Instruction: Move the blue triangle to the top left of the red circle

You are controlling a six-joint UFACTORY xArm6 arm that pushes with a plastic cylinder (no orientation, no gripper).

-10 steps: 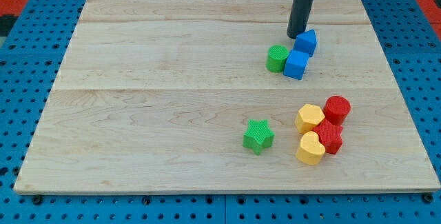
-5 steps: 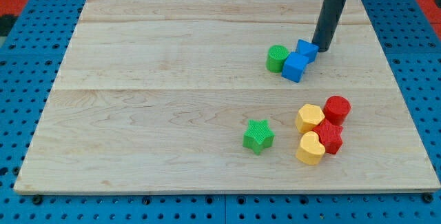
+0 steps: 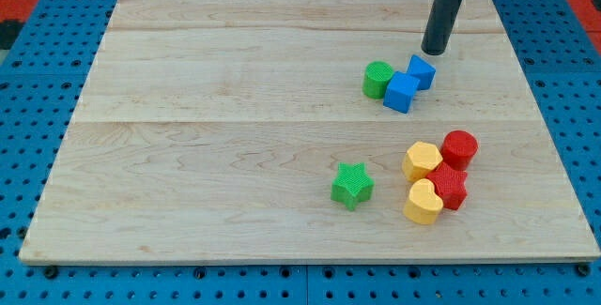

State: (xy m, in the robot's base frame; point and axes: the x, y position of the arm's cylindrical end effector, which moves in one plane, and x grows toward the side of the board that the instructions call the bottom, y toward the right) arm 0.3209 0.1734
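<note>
The blue triangle [image 3: 422,70] lies at the upper right of the board, touching a blue cube [image 3: 401,92] at its lower left. The red circle [image 3: 459,147] sits lower right, well below the triangle. My tip [image 3: 433,52] is just above and slightly right of the blue triangle, a small gap apart from it.
A green cylinder [image 3: 378,79] stands left of the blue cube. Beside the red circle are a yellow hexagon [image 3: 423,160], a red block [image 3: 449,187] and a yellow heart [image 3: 423,203]. A green star [image 3: 352,185] lies left of them. The wooden board [image 3: 235,155] rests on blue pegboard.
My tip went from the triangle's upper left round to its right, then back up to above it. The blue triangle shifted slightly down toward the blue cube.
</note>
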